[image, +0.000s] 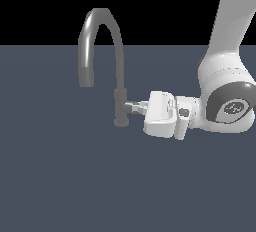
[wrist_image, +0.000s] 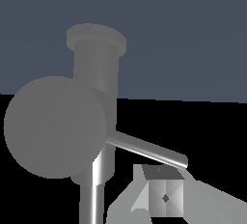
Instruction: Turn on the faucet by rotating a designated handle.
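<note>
We look along the handle (wrist_image: 54, 126), whose round grey end face fills much of the view. A thin lever pin (wrist_image: 147, 149) juts sideways from it. Behind stands the faucet (wrist_image: 96, 68), its thicker cylindrical base ending in a flange. One gripper fingertip (wrist_image: 165, 195) sits just beside the pin's free end; we cannot tell whether they touch.

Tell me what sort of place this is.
Likely a bare simulated test scene, not a real kitchen: a lone faucet stands on a flat grey floor against black, with the gripper at its handle.
</note>
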Available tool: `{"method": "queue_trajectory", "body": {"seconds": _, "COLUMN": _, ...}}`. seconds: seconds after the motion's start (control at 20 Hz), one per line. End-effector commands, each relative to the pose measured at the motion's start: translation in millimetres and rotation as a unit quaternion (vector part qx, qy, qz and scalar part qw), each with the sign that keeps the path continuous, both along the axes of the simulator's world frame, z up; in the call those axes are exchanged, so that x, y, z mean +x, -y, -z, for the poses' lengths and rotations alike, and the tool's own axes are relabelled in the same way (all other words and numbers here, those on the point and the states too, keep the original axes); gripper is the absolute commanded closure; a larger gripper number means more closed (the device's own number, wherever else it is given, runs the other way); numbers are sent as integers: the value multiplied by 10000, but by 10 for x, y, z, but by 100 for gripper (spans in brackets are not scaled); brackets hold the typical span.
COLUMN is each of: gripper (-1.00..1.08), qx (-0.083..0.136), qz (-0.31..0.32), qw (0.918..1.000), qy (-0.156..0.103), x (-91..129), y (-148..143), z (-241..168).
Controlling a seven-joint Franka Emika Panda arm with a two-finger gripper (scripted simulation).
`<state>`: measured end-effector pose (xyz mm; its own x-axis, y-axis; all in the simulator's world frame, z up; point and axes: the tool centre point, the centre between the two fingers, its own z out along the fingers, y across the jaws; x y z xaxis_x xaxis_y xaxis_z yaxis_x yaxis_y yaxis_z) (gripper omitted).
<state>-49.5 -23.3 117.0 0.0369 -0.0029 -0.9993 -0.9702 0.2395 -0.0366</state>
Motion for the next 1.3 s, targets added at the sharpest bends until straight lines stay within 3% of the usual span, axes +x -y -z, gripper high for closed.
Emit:
{"method": "queue_trajectory", "body": {"seconds": 0.0, "gripper": 108, "qx": -2, "qz": -2, "qw": 10000, "qy": -15, "x": -11, "y": -2, "z": 56}}
{"method": "queue_trajectory", "body": {"seconds": 0.45, "gripper": 108, "qx": 11, "qz": -9, "qw": 9999, "qy": -172, "x": -115, "y": -27, "z": 514}}
{"method": "queue_trajectory", "body": {"seconds": 0.5, "gripper": 108, "qx": 14, "qz": -15, "qw": 10000, "qy": 36, "x": -3, "y": 0, "z": 285}}
{"method": "queue_trajectory", "body": {"seconds": 1.1, "gripper": 108, "qx": 12, "qz": -10, "qw": 9999, "qy": -166, "x": 44, "y": 12, "z": 778}}
{"method": "queue_trajectory", "body": {"seconds": 1.15, "gripper": 108, "qx": 42, "qz": -25, "qw": 9999, "qy": 95, "x": 139, "y": 70, "z": 475}}
{"method": "queue_trajectory", "body": {"seconds": 1.25, "gripper": 108, "qx": 38, "qz": -23, "qw": 10000, "qy": 55, "x": 167, "y": 71, "z": 547}}
